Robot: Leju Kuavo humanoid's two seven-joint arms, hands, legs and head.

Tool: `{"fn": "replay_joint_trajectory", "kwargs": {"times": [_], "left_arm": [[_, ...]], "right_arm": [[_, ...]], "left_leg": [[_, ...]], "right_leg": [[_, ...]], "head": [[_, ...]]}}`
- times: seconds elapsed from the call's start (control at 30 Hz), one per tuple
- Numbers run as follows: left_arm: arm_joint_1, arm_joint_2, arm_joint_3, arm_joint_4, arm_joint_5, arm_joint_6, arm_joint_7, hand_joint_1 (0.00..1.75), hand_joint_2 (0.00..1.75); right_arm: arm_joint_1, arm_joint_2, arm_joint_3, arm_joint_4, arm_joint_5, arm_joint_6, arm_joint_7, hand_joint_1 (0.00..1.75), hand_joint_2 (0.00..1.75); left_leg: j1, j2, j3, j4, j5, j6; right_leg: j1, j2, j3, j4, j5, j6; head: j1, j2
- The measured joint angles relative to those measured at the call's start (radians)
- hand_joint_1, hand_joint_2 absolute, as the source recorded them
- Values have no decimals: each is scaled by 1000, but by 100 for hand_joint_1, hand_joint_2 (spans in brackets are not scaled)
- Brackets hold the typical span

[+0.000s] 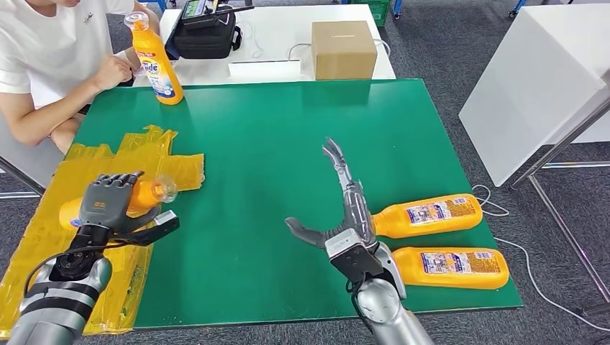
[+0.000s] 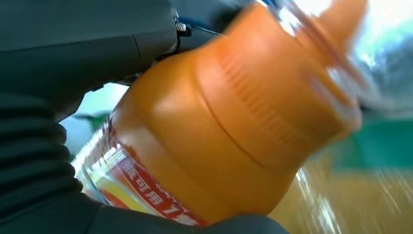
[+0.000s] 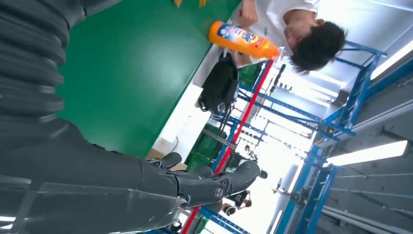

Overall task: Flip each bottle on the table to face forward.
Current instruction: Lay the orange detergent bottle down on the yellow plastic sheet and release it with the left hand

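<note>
Even, bright overhead light in the head view; soft shadows on the green table. The left wrist view is blurred, its bottle out of focus. Ceiling lights glare white in the right wrist view.

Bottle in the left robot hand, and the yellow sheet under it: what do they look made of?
The bottle looks like glossy orange plastic: smooth moulded shoulder with a seam line, soft highlights, a printed wrap label. The left robot hand grips its body. The yellow sheet looks like thin plastic film or tape: it lies creased and shiny on the green table, though the exact material is unclear.
</note>
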Motion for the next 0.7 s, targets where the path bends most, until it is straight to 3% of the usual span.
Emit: {"fn": "replay_joint_trajectory", "kwargs": {"times": [0.1,0.33,0.43,0.57,0.7], "left_arm": [[-11,10,-5,54,23,-52,-47,175,175],[-14,27,-21,110,18,-76,-76,175,175],[-13,39,-42,127,4,-62,-98,175,175],[-11,44,-71,144,17,-14,-131,155,175],[-8,44,-93,152,20,34,-132,155,175]], "right_arm": [[1,-3,-10,-1,-1,10,0,0,175],[2,-6,-17,-1,-2,16,0,0,175],[1,-6,-18,0,-5,24,0,0,175],[0,-6,-17,6,-10,27,0,0,175],[0,-6,-17,17,-13,27,0,0,175]], "left_leg": [[0,1,0,0,0,0],[0,0,0,0,0,0],[0,0,0,0,0,0],[0,-1,0,0,0,0],[0,-1,0,0,0,0]], "right_leg": [[0,1,0,0,0,0],[0,1,0,0,0,0],[0,1,0,0,0,0],[0,0,0,0,0,0],[0,0,0,0,0,0]], "head": [[0,0],[0,0],[0,0],[0,0],[0,0]]}}
